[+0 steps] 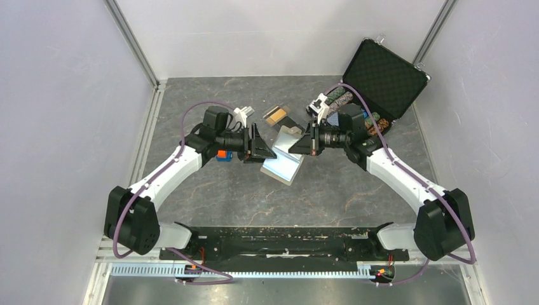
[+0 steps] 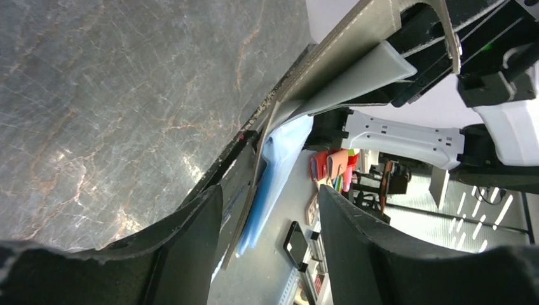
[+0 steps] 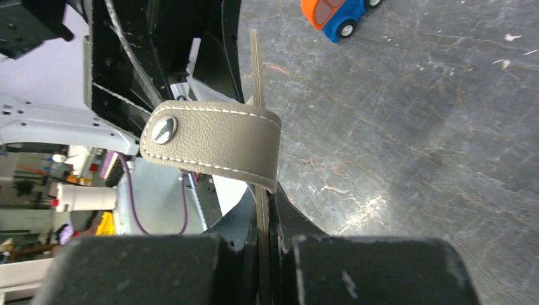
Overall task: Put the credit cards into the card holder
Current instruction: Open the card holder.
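Where the two arms meet over the middle of the table [image 1: 254,210], the top view shows the card holder [image 1: 284,162] spread open, pale blue inside upward, between the left gripper [image 1: 264,152] and the right gripper [image 1: 297,145]. I cannot tell whether its low corner rests on the table. The credit cards [image 1: 278,115], one orange-tan with black beside it, lie just behind it, untouched, not far from the black briefcase [image 1: 381,76].

From the left wrist, the fingers [image 2: 191,248] stand spread. The holder's grey edge and blue lining run between them, close to one finger but not pinched as far as I can see.

From the right wrist, the jaws are pressed together on a thin grey panel of the holder, and the snap strap [image 3: 210,140] curls over just above them. A toy car [image 3: 334,16] sits beyond.

My worry is that a single pinch on a thin edge lets the holder swing, fold shut or slip free, leaving no pocket facing the cards. A left finger could also snag the lining and tug it loose.
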